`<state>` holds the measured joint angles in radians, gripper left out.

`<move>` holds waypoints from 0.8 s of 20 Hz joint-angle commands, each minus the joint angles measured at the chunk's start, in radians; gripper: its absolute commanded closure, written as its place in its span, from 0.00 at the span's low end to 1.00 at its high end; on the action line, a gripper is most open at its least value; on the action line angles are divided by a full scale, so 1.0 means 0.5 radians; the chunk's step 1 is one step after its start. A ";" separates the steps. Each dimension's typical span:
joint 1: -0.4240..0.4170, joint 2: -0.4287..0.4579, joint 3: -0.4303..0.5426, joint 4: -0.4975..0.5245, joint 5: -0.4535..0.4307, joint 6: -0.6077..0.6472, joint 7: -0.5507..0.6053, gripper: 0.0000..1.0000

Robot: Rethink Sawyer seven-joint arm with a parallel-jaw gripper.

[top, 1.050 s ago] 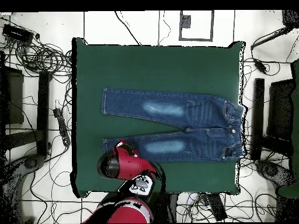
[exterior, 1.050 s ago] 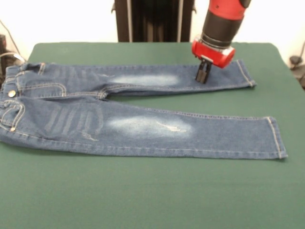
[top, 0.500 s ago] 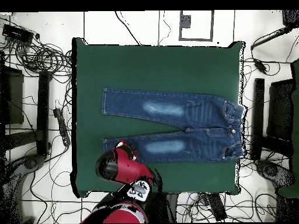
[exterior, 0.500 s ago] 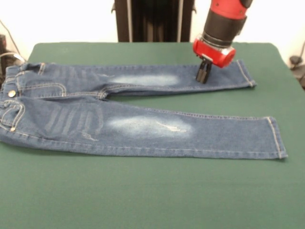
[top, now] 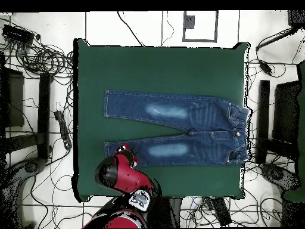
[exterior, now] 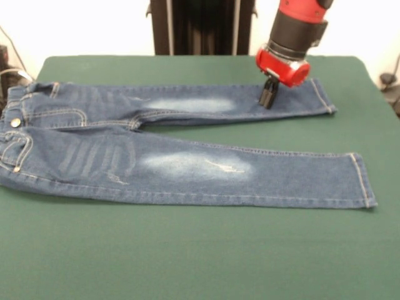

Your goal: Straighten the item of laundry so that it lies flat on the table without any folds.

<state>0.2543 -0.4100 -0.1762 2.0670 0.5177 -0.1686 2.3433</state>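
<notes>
The little blue jeans (exterior: pixel 181 147) lay flat on the green tabletop (exterior: pixel 200 250), both legs spread out straight. The end effector (exterior: pixel 269 99) was down on one leg, near its cuff. It looked closed and held nothing.

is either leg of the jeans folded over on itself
No, both legs of the jeans lie spread straight and flat on the table.

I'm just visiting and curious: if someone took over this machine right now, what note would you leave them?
Gripper: shut, empty, down on the far leg near its cuff.
Jeans: spread out on the green table, both legs straight and apart, waistband at one end.
Done: no folds show; jeans look flat.
Left: probably nothing beyond drawing the arm back and checking the cuffs.
</notes>
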 commanded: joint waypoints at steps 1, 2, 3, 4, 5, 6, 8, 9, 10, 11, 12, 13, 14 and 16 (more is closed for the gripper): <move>-0.055 0.139 0.731 0.309 0.068 0.004 0.785 1.00; -0.076 0.141 0.753 0.319 0.046 -0.020 0.791 1.00; -0.108 0.143 0.788 0.335 0.025 -0.042 0.806 1.00; -0.108 0.139 0.797 0.342 0.026 -0.051 0.816 1.00; -0.121 0.138 0.821 0.352 0.022 -0.068 0.838 1.00; -0.133 0.137 0.844 0.363 0.018 -0.085 0.859 1.00; -0.135 0.130 0.877 0.379 0.032 -0.106 0.908 1.00; -0.123 0.122 0.891 0.387 0.056 -0.112 0.944 1.00; -0.106 0.112 0.891 0.392 0.080 -0.110 0.961 1.00; -0.096 0.101 0.902 0.402 0.104 -0.109 0.989 1.00; -0.086 0.089 0.913 0.411 0.127 -0.109 1.018 1.00; -0.059 0.070 0.910 0.418 0.160 -0.096 1.036 1.00; -0.069 0.069 0.928 0.425 0.158 -0.104 1.055 1.00; -0.099 0.073 0.974 0.441 0.153 -0.126 1.109 1.00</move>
<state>0.1499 -0.4590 -0.0112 2.2040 0.5437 -0.3450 2.5155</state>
